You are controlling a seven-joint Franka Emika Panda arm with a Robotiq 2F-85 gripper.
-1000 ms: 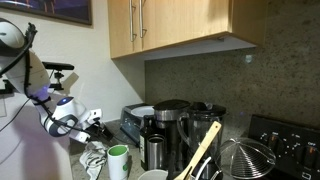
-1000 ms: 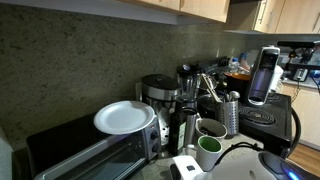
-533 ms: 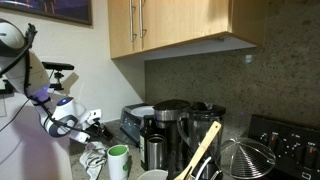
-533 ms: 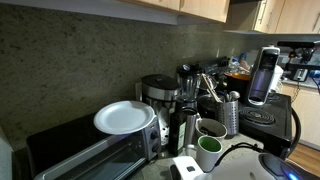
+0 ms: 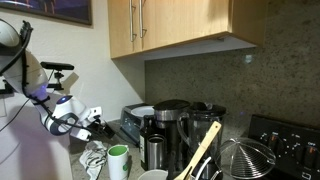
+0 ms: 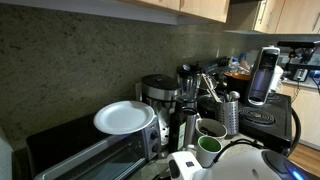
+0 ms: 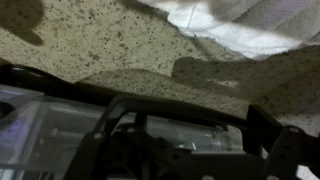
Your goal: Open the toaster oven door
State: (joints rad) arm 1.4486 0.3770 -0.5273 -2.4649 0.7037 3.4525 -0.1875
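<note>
In an exterior view the gripper [image 5: 97, 124] hovers just left of the toaster oven [image 5: 132, 123]; its jaws are open. The toaster oven door [image 6: 92, 165] stands upright and shut, with a white plate [image 6: 125, 118] on the oven's top.

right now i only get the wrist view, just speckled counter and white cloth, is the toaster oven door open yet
observer: No. In an exterior view the toaster oven door looks shut against the toaster oven.
operator: anything sitting on top of it
observer: Yes, a white plate lies on its top.
operator: where's the end effector compared to the oven
observer: In an exterior view the end effector hangs close to the oven's front, above the white cloth. I cannot tell whether it touches the door.
</note>
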